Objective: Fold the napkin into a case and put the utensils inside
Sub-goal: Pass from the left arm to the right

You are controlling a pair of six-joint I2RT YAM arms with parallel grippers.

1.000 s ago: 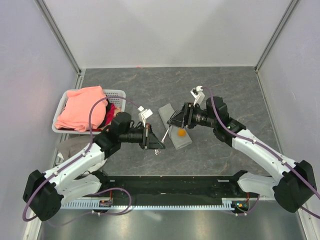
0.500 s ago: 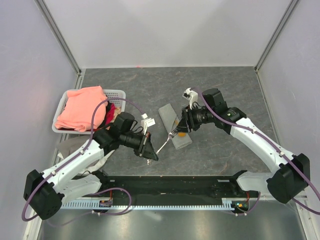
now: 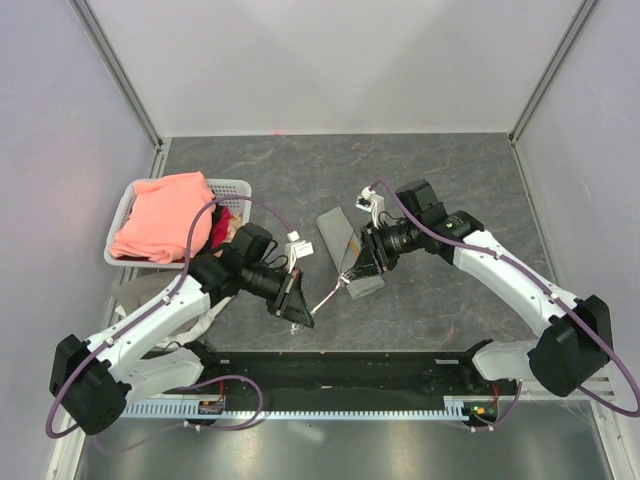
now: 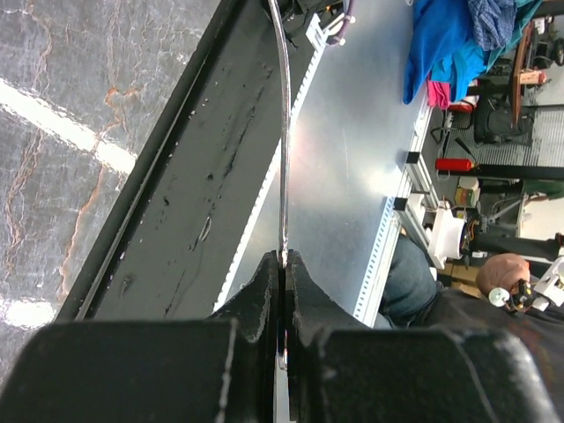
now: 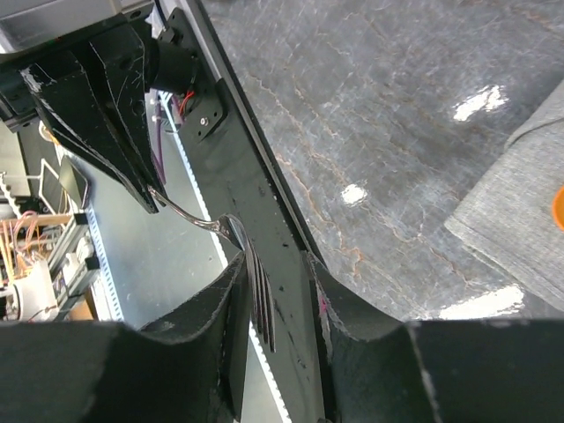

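The left tool [image 3: 299, 311] is clamped tight on the handle end of the fork [image 3: 328, 295]. In its wrist view the fingers [image 4: 264, 295] press together, with the thin metal handle rising straight out between them. The fork runs rightward to the right tool [image 3: 352, 277], tines end first. That tool's jaws stand partly apart with the tines between them. A gap shows on one side, so it brackets the fork's head without a clear grip. Just behind the right tool the case [image 3: 338, 232] lies flat and diagonal on the tabletop [image 3: 450, 170], its near end under the tool. In the right wrist view an orange sliver of the spoon [image 5: 558, 207] shows on the case's cloth at the frame edge.

Half a second ago the right tool sat farther back over the case; it has since come forward and left onto the fork's head. The left tool has shifted too. A second ago the spoon's orange bowl showed from above; now the right tool covers it.

At far left a white basket [image 3: 232, 186] holds a salmon-pink cloth [image 3: 165, 215], and a pale rag [image 3: 150, 290] lies in front of it. The tabletop is dark grey with stone-like veins and is enclosed by pale walls [image 3: 330, 60].
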